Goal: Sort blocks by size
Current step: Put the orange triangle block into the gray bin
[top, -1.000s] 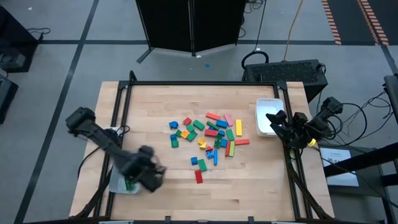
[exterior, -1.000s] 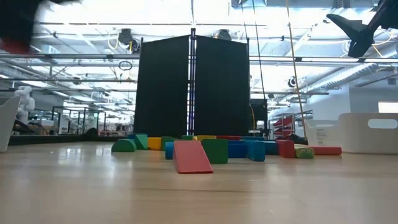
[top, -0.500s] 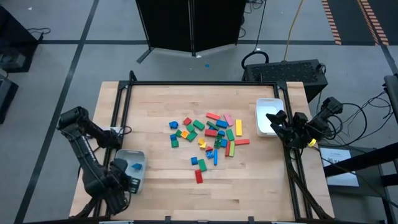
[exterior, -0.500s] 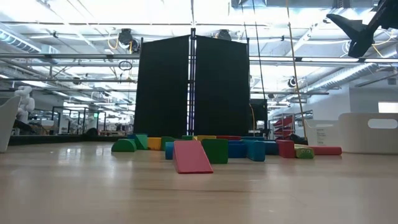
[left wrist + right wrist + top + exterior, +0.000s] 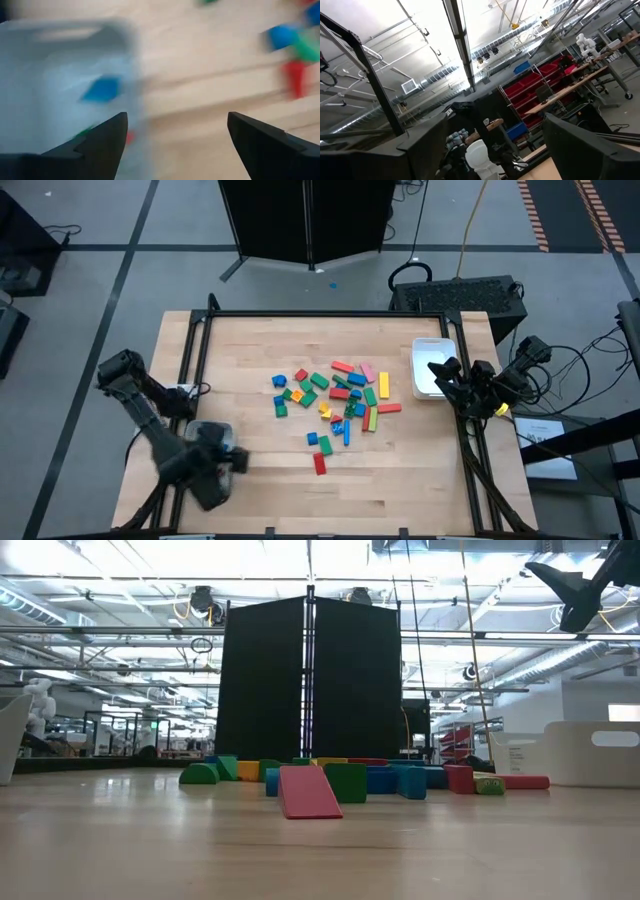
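The blocks [image 5: 335, 400], short and long in several colours, lie scattered on the middle of the wooden table; the low view shows them [image 5: 340, 780] in a row. A single red block [image 5: 319, 464] lies nearer the front edge. My left gripper [image 5: 215, 472] hovers over the pale tray [image 5: 203, 430] at the near left. In its wrist view it [image 5: 176, 117] is open with nothing between the fingers. A blue block [image 5: 102, 89] lies inside that tray [image 5: 60, 60]. My right gripper [image 5: 445, 372] waits at the right edge, open [image 5: 495, 120] and pointing up into the room.
A second white tray [image 5: 432, 365] stands at the table's right side beside the right arm. A black frame [image 5: 330, 314] runs round the table top. Bare wood lies between the left tray and the pile of blocks.
My left arm has swung from over the tray toward the table's near left corner, baring the tray with a blue block in it. It has then come back toward the right, over the tray's near end. The blocks on the table have stayed put.
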Robot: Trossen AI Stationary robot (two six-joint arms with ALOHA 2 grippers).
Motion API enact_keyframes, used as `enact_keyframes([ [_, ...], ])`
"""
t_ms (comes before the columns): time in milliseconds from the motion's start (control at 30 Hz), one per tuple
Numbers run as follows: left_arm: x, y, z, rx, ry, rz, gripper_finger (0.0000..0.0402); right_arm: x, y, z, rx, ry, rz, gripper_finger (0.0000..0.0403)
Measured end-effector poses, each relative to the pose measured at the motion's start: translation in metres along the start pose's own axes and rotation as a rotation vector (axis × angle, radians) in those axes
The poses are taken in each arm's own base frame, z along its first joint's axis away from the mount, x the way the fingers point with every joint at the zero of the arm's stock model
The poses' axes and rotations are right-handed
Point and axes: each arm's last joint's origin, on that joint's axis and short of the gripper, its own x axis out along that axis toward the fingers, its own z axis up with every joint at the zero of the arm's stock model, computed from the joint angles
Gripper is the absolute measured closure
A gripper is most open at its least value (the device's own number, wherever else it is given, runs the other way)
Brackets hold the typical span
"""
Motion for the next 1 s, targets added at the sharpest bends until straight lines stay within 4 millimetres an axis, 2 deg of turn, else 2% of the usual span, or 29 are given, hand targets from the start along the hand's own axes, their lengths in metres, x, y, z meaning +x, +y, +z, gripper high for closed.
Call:
enact_keyframes([
  [200, 0.045, -0.067, 0.027, 0.272, -0.023, -0.141, 0.0089, 0.000, 0.000, 0.000, 0.000, 0.000, 0.000, 0.0090],
  [333, 0.073, -0.108, 0.038, 0.633, -0.070, -0.287, 0.0093, 0.000, 0.000, 0.000, -0.002, 0.001, 0.000, 0.0090],
  [433, 0.087, -0.129, 0.041, 0.947, -0.052, -0.414, 0.0094, 0.000, 0.000, 0.000, -0.002, 0.001, 0.000, 0.0090],
  [600, 0.094, -0.144, 0.038, 1.336, -0.043, -0.597, 0.0094, 0.000, 0.000, 0.000, -0.004, 0.004, 0.000, 0.0090],
  [767, 0.102, -0.145, 0.034, 1.675, -0.128, -0.595, 0.0094, 0.000, 0.000, -0.001, -0.013, 0.011, 0.000, 0.0090],
  [1000, 0.115, -0.150, 0.031, 1.989, -0.244, -0.583, 0.0094, 0.000, -0.001, -0.006, -0.014, 0.047, -0.004, 0.0090],
])
